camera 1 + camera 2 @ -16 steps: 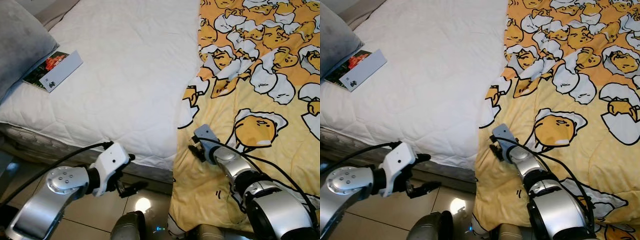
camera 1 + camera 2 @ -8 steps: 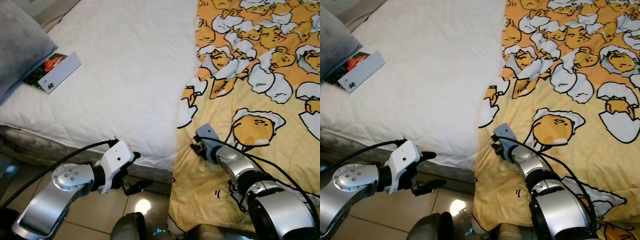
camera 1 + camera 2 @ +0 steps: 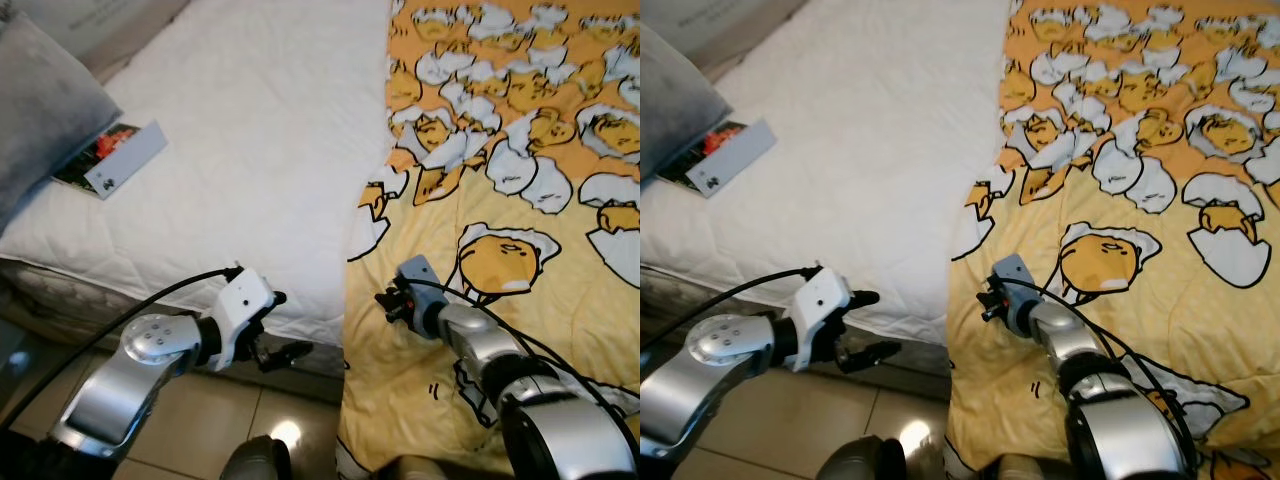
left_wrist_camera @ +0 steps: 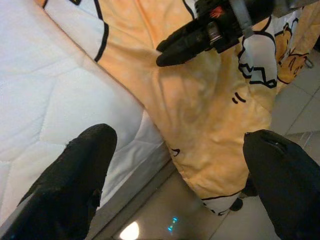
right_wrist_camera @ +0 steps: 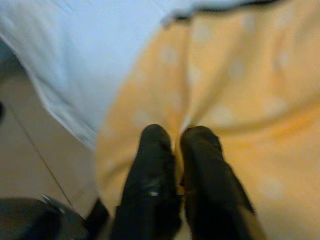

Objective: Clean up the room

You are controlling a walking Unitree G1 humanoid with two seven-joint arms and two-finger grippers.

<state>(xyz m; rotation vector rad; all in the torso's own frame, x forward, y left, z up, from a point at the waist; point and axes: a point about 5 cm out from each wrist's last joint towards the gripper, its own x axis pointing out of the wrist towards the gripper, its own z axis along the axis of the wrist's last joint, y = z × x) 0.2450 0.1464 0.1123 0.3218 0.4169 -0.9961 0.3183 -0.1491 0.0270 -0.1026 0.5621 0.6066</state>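
Note:
A yellow blanket (image 3: pixel 520 210) printed with cartoon eggs covers the right half of the bed and hangs over its near edge. My right gripper (image 3: pixel 385 300) is at the blanket's left border near the bed's front edge. In the right wrist view its fingers (image 5: pixel 150 165) are shut on a fold of the yellow blanket (image 5: pixel 235 90). My left gripper (image 3: pixel 290 325) hovers open just in front of the mattress edge, left of the hanging blanket. The left wrist view has its fingers (image 4: pixel 85 165) wide apart, facing the draped blanket (image 4: pixel 195 105) and the right gripper's fingers (image 4: pixel 195 35).
The bare white mattress (image 3: pixel 250 140) takes up the left half of the bed. A thin booklet (image 3: pixel 115 160) lies near its left edge beside a grey pillow (image 3: pixel 40 110). Glossy tiled floor (image 3: pixel 200 430) lies below the bed edge.
My left gripper has moved right and a little up, closer to the blanket's hanging edge. The right gripper stays on the blanket. The camera has shifted slightly.

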